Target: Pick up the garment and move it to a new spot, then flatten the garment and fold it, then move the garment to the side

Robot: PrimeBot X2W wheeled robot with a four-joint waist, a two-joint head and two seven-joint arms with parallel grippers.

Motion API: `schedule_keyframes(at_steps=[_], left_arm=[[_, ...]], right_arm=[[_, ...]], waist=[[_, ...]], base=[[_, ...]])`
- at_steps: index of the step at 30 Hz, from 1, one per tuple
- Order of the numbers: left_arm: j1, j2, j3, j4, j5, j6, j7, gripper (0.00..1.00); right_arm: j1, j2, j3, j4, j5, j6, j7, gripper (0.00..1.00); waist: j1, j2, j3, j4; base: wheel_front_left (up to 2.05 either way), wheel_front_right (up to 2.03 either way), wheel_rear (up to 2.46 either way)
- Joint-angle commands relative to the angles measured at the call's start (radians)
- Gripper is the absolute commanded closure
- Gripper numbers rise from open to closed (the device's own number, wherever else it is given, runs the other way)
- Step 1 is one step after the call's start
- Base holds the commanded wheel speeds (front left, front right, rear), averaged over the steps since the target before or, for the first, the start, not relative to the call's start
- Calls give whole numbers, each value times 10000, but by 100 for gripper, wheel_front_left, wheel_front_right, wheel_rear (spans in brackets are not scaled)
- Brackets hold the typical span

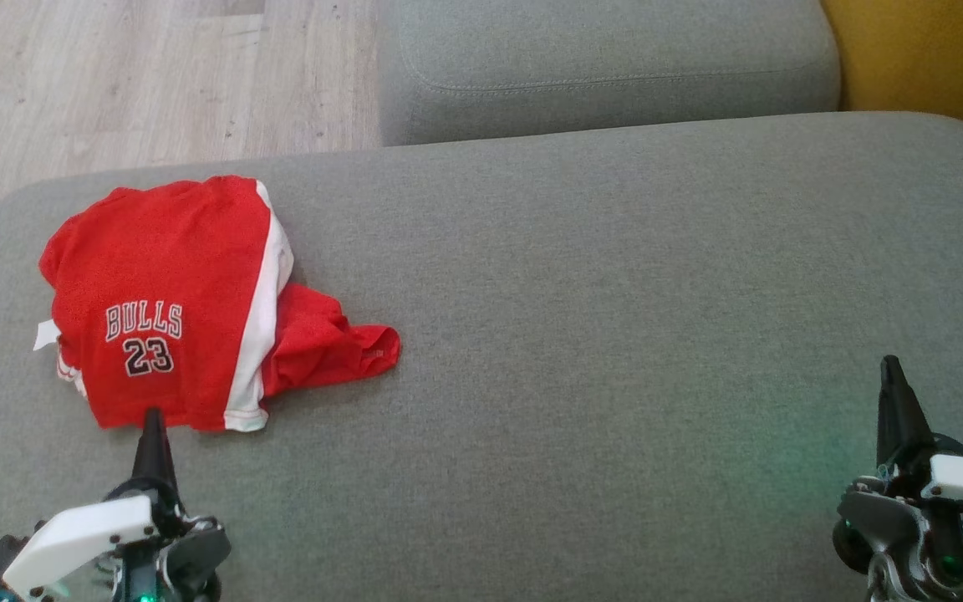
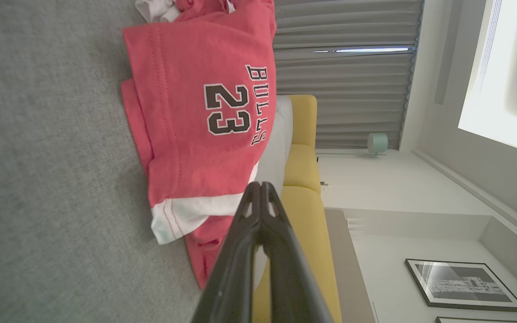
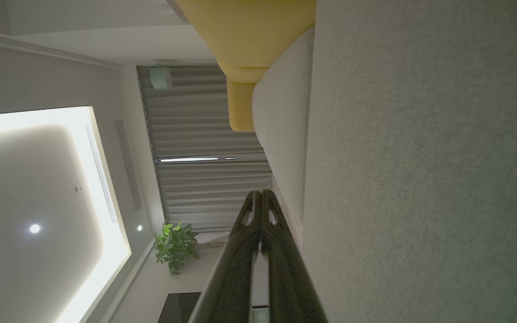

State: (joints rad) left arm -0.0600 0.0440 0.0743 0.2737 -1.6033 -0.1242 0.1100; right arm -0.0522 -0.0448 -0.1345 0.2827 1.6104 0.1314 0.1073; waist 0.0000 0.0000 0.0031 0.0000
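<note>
The garment (image 1: 172, 293) is a red jersey with white side stripes and "BULLS 23" on it, lying crumpled at the left of a grey cushion (image 1: 615, 318). In the left wrist view the garment (image 2: 200, 116) lies just past the fingertips. My left gripper (image 1: 152, 415) is shut and empty, its tip at the garment's near hem. The left gripper (image 2: 260, 185) shows both fingers pressed together. Far right on bare cushion, my right gripper (image 1: 891, 364) is shut with nothing in it; its fingers (image 3: 260, 193) also meet at the tip.
A second grey cushion (image 1: 607, 67) lies behind the main one. Wooden floor (image 1: 114, 84) shows at the upper left, a yellow surface (image 1: 933, 50) at the upper right. The cushion's middle and right are bare fabric.
</note>
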Motion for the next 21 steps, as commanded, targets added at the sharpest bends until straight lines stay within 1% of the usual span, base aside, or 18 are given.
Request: schedule_keyframes(at_steps=[1,3,4,5,6,14,21], left_arm=[[-479,62,391,-289,-57,-65,29,100],[-479,62,391,-289,-57,-65,29,100],[-1,0,0,0,0,0,-3,100],[23,-2,-30,107,2,9,-8,0],[125,-13,-68,303,2,9,-10,0],[167,-9,-114,109,36,5,-238,0],[171,-4,18,-11,211,1,-446,0]], right_arm=[[-557,-54,211,-380,-14,-7,56,100],[-557,-54,211,-380,-14,-7,56,100],[-2,0,2,-1,-1,0,-2,100],[25,4,14,99,-2,0,-8,0],[105,19,22,322,-3,0,-10,0],[83,14,188,166,-203,0,-237,0],[44,10,199,30,-713,-1,-442,0]], waist=[[0,0,0,0],[0,0,0,0],[0,0,0,0],[0,0,0,0],[0,0,1,0],[0,0,19,-12],[0,0,38,10]], base=[[0,0,0],[0,0,0],[0,0,0],[0,0,0],[0,0,0],[0,0,0],[0,0,0]])
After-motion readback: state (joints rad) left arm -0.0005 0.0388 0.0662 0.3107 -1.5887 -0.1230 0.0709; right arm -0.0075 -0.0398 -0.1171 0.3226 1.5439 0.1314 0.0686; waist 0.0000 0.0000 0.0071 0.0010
